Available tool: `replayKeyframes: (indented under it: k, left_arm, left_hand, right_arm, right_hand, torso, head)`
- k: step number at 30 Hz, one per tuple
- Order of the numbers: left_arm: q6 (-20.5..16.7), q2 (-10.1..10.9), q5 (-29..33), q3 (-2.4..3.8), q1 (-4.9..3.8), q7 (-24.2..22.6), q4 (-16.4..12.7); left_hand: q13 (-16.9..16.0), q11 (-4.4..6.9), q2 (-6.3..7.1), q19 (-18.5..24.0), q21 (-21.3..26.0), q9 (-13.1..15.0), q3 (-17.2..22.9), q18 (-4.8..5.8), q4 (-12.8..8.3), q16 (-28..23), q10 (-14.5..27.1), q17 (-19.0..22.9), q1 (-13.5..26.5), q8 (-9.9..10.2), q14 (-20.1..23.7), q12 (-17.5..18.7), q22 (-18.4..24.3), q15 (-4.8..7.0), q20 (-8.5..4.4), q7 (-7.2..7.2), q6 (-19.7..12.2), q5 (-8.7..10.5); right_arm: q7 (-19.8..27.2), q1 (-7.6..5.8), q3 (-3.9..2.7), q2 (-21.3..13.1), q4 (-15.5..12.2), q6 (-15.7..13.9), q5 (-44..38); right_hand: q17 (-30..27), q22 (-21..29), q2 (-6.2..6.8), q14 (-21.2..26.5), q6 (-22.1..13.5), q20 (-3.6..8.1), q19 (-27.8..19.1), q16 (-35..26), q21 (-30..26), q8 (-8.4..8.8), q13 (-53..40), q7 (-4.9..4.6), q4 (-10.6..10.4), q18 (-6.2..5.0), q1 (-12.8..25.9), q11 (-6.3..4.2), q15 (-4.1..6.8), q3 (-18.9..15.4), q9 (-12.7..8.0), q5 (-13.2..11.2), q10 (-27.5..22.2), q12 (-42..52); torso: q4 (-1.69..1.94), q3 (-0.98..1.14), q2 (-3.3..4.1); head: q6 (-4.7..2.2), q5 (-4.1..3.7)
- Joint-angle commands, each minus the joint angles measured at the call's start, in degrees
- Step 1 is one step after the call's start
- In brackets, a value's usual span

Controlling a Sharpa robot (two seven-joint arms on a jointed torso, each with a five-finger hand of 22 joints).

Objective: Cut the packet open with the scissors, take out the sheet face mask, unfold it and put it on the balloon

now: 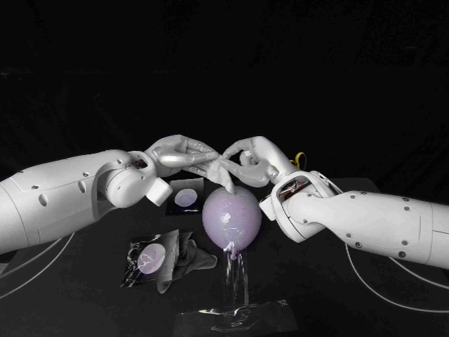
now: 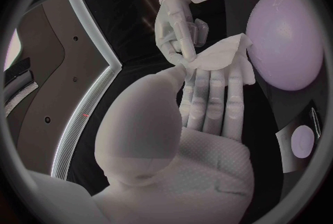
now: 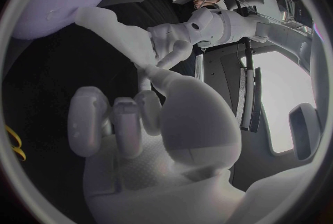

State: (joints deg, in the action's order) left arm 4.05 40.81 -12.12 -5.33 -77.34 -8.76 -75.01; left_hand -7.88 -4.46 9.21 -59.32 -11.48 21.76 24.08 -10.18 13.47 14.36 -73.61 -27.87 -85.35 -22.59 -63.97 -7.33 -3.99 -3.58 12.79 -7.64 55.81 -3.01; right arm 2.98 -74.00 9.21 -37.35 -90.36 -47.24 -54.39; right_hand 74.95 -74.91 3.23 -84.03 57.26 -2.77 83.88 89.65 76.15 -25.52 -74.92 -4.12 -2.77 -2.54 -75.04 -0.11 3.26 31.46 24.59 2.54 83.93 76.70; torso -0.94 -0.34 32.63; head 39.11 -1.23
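1. so, one left hand (image 1: 179, 154): part open, about to close on the one sheet mask (image 1: 217, 170) lying on its fingers.
2. one crumpled packet (image 1: 156, 258) flat on table (image 1: 83, 309), front-left of balloon.
3. one dark card (image 1: 187, 194) w/ pale lilac disc, just left of balloon.
4. mask hangs loose where both hands meet, just over the one balloon (image 1: 231, 221), which stands upright on a clear stand (image 1: 237, 312).
5. one right hand (image 1: 253, 156): fingertips pinch mask's other edge.

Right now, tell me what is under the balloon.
A clear stand rises from the table under the balloon. Where they join is too dim to tell.
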Motion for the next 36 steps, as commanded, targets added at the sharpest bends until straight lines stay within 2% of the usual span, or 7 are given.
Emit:
replayKeyframes:
  k: [1, 4, 14, 29, 36]
  left_arm:
    - [-0.16, -0.16, -0.17, 0.07, -0.07, -0.95, -0.03]
    - [-0.5, -0.18, -0.17, 0.07, -0.07, -1.09, 0.03]
    - [-1.41, -0.25, -0.6, 0.07, -0.07, -1.62, 0.05]
    - [-5.64, 0.14, -1.79, 0.07, -0.07, -1.9, 0.22]
    - [-6.13, 0.23, -2.23, 0.07, -0.07, -1.51, 0.19]
  left_hand:
    - [0.0, 0.17, -0.76, -0.58, 0.11, -0.04, 0.66, -0.42, -0.79, 0.35, -0.87, -0.11, -1.42, -0.36, -0.24, -0.32, -0.12, 0.37, -0.3, 0.22, 1.09, 0.21]
    - [-0.12, 0.6, -1.83, -0.93, -0.14, 0.22, 1.29, -0.41, -2.16, 0.2, -2.14, -0.13, -2.83, -0.94, -0.54, -0.73, -0.26, 0.53, -0.62, 0.6, 2.23, 0.21]
    - [-0.33, 1.1, -2.76, -1.89, -1.06, 0.97, 1.4, -0.37, -3.37, 0.46, -4.2, -0.31, -2.79, -1.63, -2.43, -1.32, -0.68, 1.17, -1.31, 0.85, 2.64, 0.22]
    - [-0.41, 1.24, -3.04, -2.38, -1.7, 1.88, 2.04, -0.34, -4.06, 0.33, -4.84, -0.34, -2.63, -2.2, -3.13, -1.41, -0.97, 1.43, -1.79, 0.81, 2.35, 0.2]
    - [-0.44, 1.2, -2.93, -2.43, -1.99, 2.33, 2.54, -0.3, -4.62, 0.15, -4.92, -0.31, -2.67, -2.44, -3.28, -1.37, -1.12, 1.49, -2.02, 0.68, 2.18, 0.19]
  right_arm:
    - [-0.1, -0.03, -0.03, 0.05, -0.06, 0.89, -1.03]
    - [-0.16, -0.03, -0.03, 0.05, -0.05, 0.92, -1.1]
    - [-0.17, -0.03, -0.03, 0.03, -0.05, 0.89, -1.19]
    - [1.14, -0.05, -0.03, -0.99, -0.47, -0.72, -0.57]
    - [1.88, -0.09, -0.03, -1.19, -0.42, -1.21, 0.06]
  right_hand:
    - [15.05, -11.37, -0.31, -5.97, 0.24, 0.22, 0.64, 0.35, 0.07, -1.58, -6.73, 0.29, 0.08, -0.27, -0.26, -0.31, 0.5, 0.35, 4.6, 0.24, 0.38, 0.3]
    - [15.05, -11.38, -0.25, -5.97, 0.23, 0.22, 0.66, 0.35, 0.13, -1.66, -6.83, 0.31, 0.15, -0.26, -0.24, -0.32, 0.51, 0.41, 4.68, 0.24, 0.46, 0.46]
    - [15.05, -11.38, -0.25, -5.97, 0.23, 0.22, 0.66, 0.35, 0.13, -1.66, -6.83, 0.31, 0.15, -0.26, -0.24, -0.32, 0.51, 0.41, 4.68, 0.24, 0.46, 0.46]
    - [15.05, -11.36, -0.26, -5.97, 0.2, 0.24, 0.63, 0.35, 0.07, -1.79, -6.65, 0.3, 0.12, -0.27, -0.06, -0.32, 0.52, 0.51, 4.81, 0.24, 0.35, 0.15]
    - [15.05, -11.26, -0.43, -5.97, -0.11, 0.25, 0.48, 0.35, -0.3, -1.97, -6.31, 0.27, -0.34, -0.34, 0.78, -0.28, 0.5, 0.64, 5.08, 0.24, 0.13, -0.43]
  torso:
    - [0.03, 0.0, -0.01]
    - [0.02, 0.0, 0.0]
    - [0.03, -0.02, 0.01]
    - [-0.01, 0.02, -0.03]
    - [0.03, 0.0, 0.02]
  head:
    - [0.07, -0.05]
    - [0.1, -0.04]
    - [0.21, -0.03]
    - [0.1, -0.02]
    - [0.03, -0.05]
